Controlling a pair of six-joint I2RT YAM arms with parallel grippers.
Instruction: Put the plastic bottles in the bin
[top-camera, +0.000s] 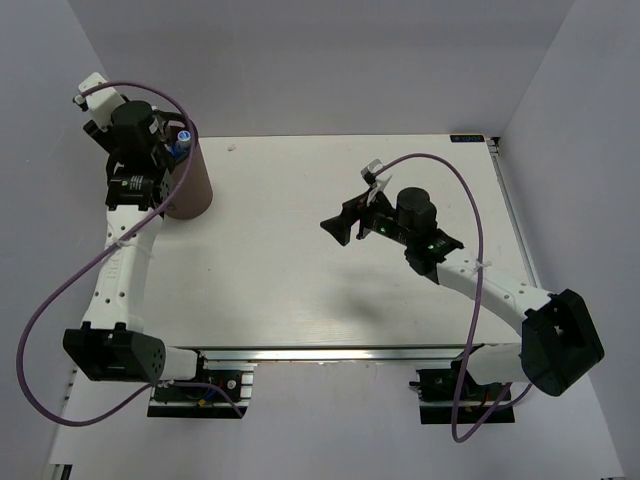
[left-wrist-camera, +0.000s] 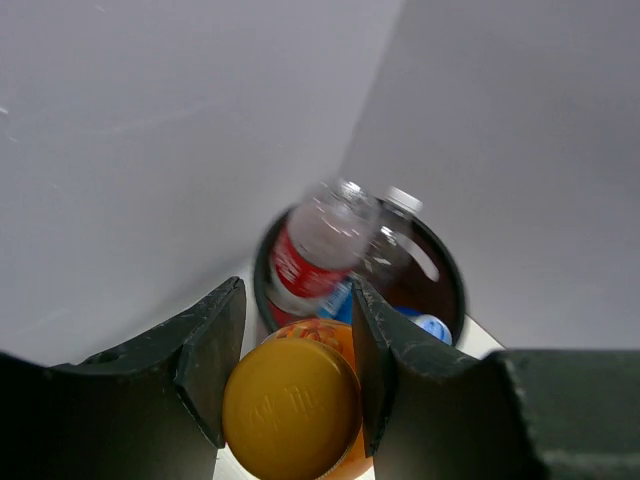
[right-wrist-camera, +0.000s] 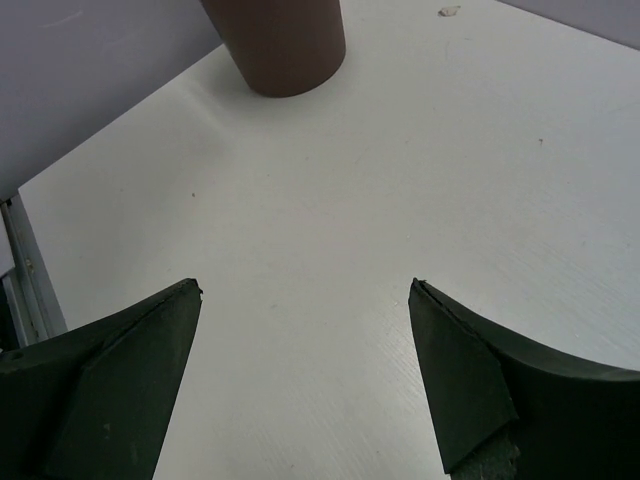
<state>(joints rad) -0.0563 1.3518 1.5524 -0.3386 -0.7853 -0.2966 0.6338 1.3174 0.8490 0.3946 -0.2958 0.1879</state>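
Observation:
My left gripper (left-wrist-camera: 297, 365) is shut on an orange bottle with a yellow cap (left-wrist-camera: 292, 410), held just above the near rim of the brown bin (left-wrist-camera: 456, 282). Inside the bin lie a clear bottle with a red label (left-wrist-camera: 310, 255), blurred, a second clear bottle with a white cap (left-wrist-camera: 392, 238) and a blue cap (left-wrist-camera: 432, 326). From above, the left gripper (top-camera: 172, 140) hangs over the bin (top-camera: 190, 188) at the table's far left. My right gripper (top-camera: 335, 228) is open and empty over mid-table; its wrist view shows the gripper (right-wrist-camera: 305, 300) above bare tabletop with the bin (right-wrist-camera: 280, 40) far ahead.
White walls close in behind and to the left of the bin. A small white scrap (top-camera: 232, 147) lies near the table's far edge. A metal rail (top-camera: 512, 215) runs along the table's right side.

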